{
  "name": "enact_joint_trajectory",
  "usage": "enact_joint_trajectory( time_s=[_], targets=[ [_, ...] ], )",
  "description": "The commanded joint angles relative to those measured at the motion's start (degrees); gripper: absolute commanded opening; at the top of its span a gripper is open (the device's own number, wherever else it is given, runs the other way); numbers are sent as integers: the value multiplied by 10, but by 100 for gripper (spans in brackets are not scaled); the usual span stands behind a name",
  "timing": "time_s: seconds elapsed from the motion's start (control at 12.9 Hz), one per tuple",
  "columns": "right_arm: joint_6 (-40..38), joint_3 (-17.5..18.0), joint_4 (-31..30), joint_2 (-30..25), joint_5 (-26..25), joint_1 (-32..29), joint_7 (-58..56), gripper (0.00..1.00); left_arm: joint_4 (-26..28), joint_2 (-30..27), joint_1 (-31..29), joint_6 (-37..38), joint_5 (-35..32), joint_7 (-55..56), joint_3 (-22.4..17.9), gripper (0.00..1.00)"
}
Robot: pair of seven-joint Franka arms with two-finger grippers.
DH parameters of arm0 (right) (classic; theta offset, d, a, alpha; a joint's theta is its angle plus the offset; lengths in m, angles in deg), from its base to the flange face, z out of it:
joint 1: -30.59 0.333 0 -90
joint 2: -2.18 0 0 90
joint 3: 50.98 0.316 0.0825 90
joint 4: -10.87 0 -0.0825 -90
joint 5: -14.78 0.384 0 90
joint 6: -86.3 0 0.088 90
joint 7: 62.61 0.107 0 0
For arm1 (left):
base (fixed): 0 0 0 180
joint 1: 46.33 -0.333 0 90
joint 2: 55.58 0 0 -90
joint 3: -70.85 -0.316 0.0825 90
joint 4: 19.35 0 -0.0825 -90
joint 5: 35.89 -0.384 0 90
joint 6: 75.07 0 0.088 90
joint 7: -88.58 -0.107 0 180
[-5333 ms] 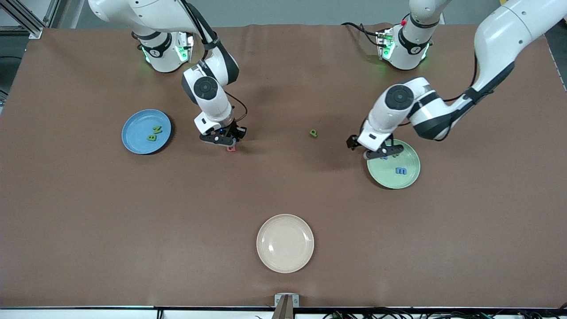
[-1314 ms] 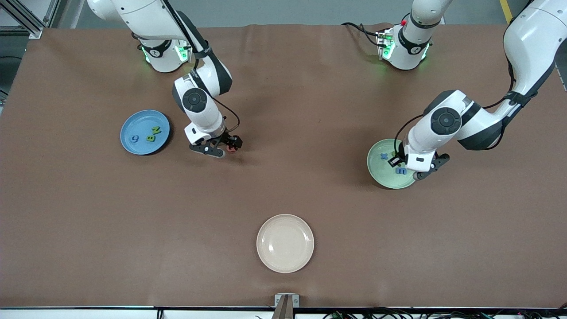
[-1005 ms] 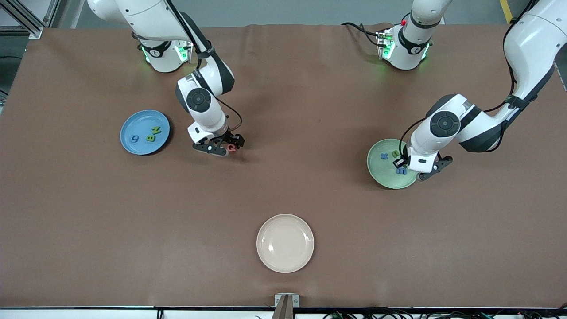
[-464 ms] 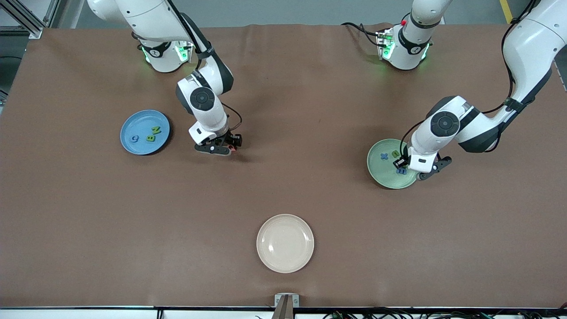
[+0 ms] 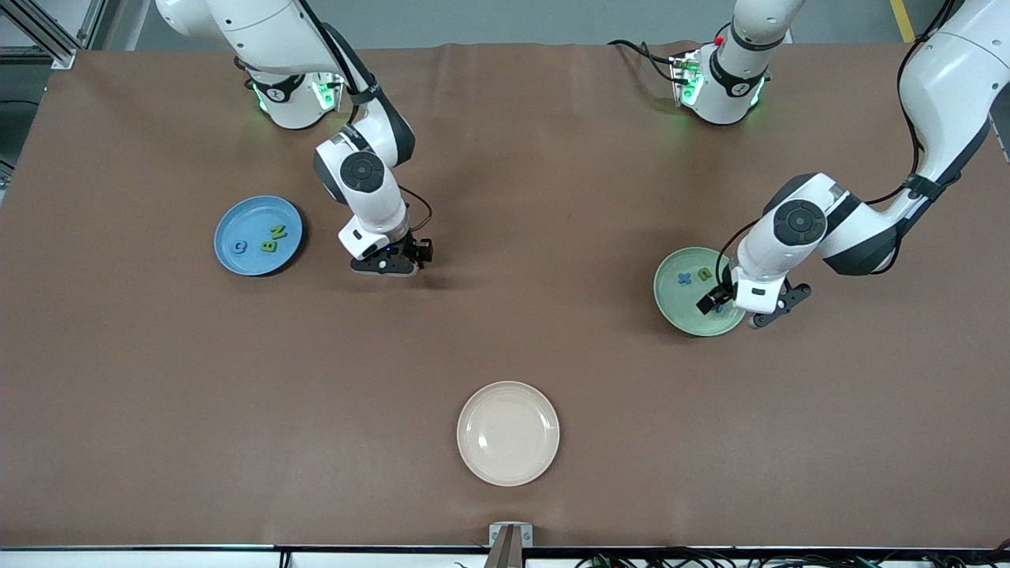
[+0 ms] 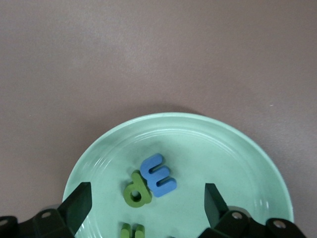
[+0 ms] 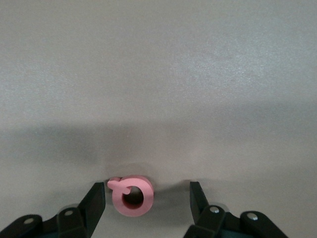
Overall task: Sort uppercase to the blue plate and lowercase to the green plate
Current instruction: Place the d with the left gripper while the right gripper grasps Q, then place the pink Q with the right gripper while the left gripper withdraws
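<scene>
Front view: blue plate (image 5: 258, 235) carries three capitals; green plate (image 5: 699, 291) lies under the left gripper (image 5: 742, 300).
Left wrist view: jaws spread wide, empty; lowercase (image 6: 150, 182) lies on the green plate.
Right wrist view: right gripper (image 7: 147, 198) part open, straddling the pink Q (image 7: 131, 195), well apart from the blue plate; one capital left, I judge.

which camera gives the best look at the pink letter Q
The right wrist view: the pink Q lies flat on the table between the right gripper's open fingers, untouched. In the front view that gripper hides it. The left wrist view shows only the green plate.
</scene>
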Motion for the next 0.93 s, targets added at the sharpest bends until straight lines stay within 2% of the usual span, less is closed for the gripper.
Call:
enact_joint_trajectory(
  time_s=[0.0,0.15,0.31,0.46,0.62,0.77,0.85],
  targets=[
    [8,-3,7,13,-18,1,-1,71,-6,-8,2,1,-2,8,5,100],
    [10,-3,7,14,-18,0,-3,67,-21,-4,3,2,4,5,5,100],
    [10,-3,6,14,-18,-1,-11,58,-29,-30,20,3,41,-7,3,100],
    [9,-3,4,14,-18,-2,-14,47,-31,-72,22,2,152,-115,-2,100],
    [8,-3,4,14,-18,-2,-14,26,-28,-140,27,1,275,-280,-21,100],
    [4,-4,4,14,-17,-8,-12,5,-23,-198,41,1,369,-400,-54,100],
    [2,-4,3,13,-18,-9,-12,1,-21,-220,42,1,406,-458,-64,100]
  ],
)
